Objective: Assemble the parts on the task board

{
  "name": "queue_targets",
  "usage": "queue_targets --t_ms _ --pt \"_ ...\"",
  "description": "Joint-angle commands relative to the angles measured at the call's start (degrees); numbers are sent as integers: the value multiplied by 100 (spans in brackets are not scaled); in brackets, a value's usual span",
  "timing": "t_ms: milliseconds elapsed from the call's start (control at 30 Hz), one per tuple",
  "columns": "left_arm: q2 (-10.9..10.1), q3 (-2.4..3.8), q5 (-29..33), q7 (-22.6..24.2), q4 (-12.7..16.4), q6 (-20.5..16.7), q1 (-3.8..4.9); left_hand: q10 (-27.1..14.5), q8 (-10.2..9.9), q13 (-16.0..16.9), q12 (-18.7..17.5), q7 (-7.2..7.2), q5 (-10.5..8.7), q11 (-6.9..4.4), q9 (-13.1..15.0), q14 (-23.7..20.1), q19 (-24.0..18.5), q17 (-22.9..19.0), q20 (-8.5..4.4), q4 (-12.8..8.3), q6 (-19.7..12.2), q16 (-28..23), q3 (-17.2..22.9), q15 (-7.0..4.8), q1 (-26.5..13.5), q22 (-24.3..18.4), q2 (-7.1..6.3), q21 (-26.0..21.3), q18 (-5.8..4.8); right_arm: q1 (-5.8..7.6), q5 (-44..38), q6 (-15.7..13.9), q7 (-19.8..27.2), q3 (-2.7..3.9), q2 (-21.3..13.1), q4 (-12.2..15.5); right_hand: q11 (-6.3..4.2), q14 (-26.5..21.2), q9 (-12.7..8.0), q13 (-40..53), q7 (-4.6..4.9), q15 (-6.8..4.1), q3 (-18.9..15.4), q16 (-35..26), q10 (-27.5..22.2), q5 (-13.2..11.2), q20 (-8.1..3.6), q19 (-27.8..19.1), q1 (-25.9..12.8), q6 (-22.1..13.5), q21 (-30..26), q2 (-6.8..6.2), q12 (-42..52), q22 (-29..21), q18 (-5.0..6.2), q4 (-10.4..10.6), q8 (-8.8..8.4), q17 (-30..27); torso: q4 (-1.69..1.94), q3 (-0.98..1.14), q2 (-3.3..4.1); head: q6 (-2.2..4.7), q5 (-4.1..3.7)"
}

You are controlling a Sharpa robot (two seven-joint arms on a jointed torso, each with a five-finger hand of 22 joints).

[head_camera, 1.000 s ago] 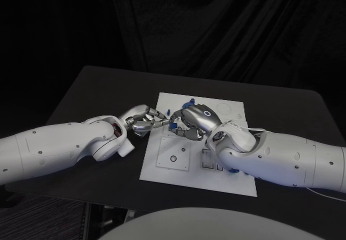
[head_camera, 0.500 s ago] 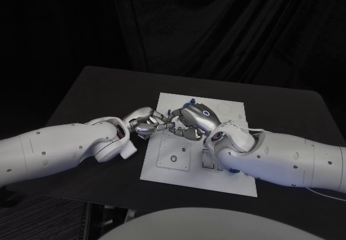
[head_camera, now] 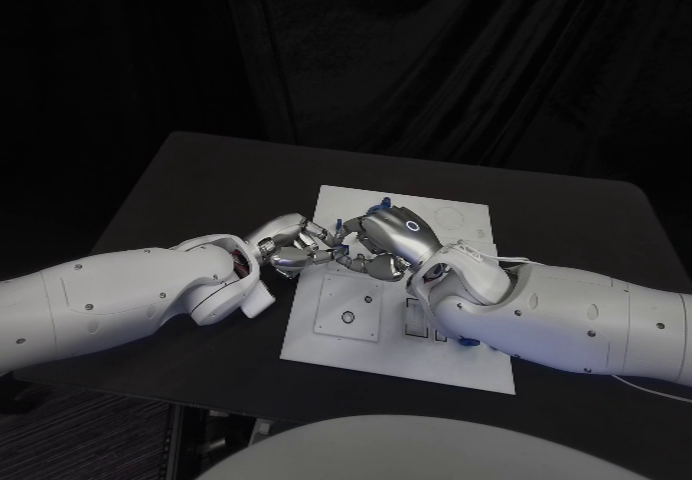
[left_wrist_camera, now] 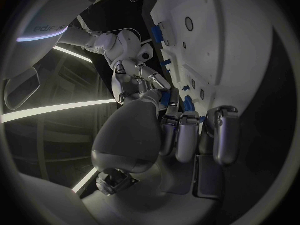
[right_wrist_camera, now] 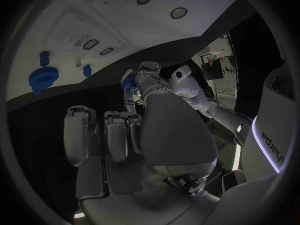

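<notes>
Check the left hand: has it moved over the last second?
Yes. The left hand has shifted slightly further over the task board's left edge, closing on the right hand, which sits over the same part of the board.

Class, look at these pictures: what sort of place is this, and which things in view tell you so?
Probably a robotics lab or test cell. A white task board with small blue parts lies on a black table, dark curtains hang behind, and the left hand meets the right hand above the board.

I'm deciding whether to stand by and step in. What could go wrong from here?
1. The left hand and right hand work fingertip to fingertip over the white board, so they might knock each other.
2. The small blue part between them looks barely held and may drop.
</notes>
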Motion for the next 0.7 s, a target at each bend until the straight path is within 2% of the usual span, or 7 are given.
queue_targets --t_ms 33,200,333,467,600,667,700 --pt "28 14 11 429 37 -147 -2 595 170 1487 8 -40 246 -56 160 596 -15 1509 -59 -10 14 14 110 -54 191 1207 10 -40 -30 -8 -7 92 0 -7 -4 -4 -29 594 730 1509 -91 -51 -3 17 606 -12 -47 267 -1 80 22 33 15 1296 -61 17 20 1510 -6 -1 2 0 11" --pt "30 14 11 443 25 -158 -6 595 339 1487 8 -43 438 -70 302 596 -36 1509 -82 -16 -60 14 316 -71 352 1198 -33 -68 -24 -8 -7 174 3 -8 -14 0 -30 594 734 1509 -92 -51 -1 17 606 -19 -48 263 1 77 14 37 15 1293 -59 17 22 1510 -6 -1 2 0 6" --pt "36 14 11 430 20 -154 -9 595 396 1487 8 -41 484 -71 341 596 -42 1509 -85 -45 -62 14 427 -73 436 1196 -59 -75 -23 -8 -7 215 6 -8 -16 4 -14 594 747 1509 -67 -44 -4 17 606 -68 -48 256 -15 -23 3 24 15 1289 -57 31 0 1510 -2 3 2 0 0" --pt "51 14 11 390 16 -127 -13 595 425 1487 8 -46 483 -74 353 596 -52 1509 -86 -52 -29 14 475 -75 463 1191 -70 -89 -20 -7 -7 272 12 -9 -16 5 46 594 723 1509 3 2 -9 17 606 -287 -17 244 -49 -246 -19 7 15 1281 -53 72 -92 1510 -2 3 3 0 -6" --pt "56 14 11 333 16 -99 -17 595 472 1487 8 -67 538 -90 351 596 -59 1509 -96 -59 82 14 586 -87 503 1189 -116 -96 -17 -7 -7 351 -19 -9 -21 13 57 594 550 1509 102 23 -27 17 606 -616 21 196 -61 -796 -105 -65 15 1253 -31 127 -401 1510 -4 4 1 0 -7" --pt "55 14 11 271 19 -102 -20 595 487 1487 8 -79 574 -103 340 596 -53 1509 -104 -71 146 14 648 -97 519 1192 -168 -89 -19 -7 -7 395 -58 -9 -43 21 22 594 372 1509 81 0 -59 17 606 -823 6 131 -54 -1293 -222 -122 15 1215 -1 173 -648 1510 -5 4 4 0 -10" --pt "54 14 11 249 19 -108 -22 595 488 1487 8 -82 579 -106 335 596 -54 1509 -106 -72 163 14 664 -100 520 1191 -181 -91 -19 -7 -7 400 -68 -9 -56 24 17 594 349 1509 79 -4 -67 17 606 -856 1 123 -53 -1341 -235 -127 15 1211 2 183 -666 1510 -5 4 5 0 -10"
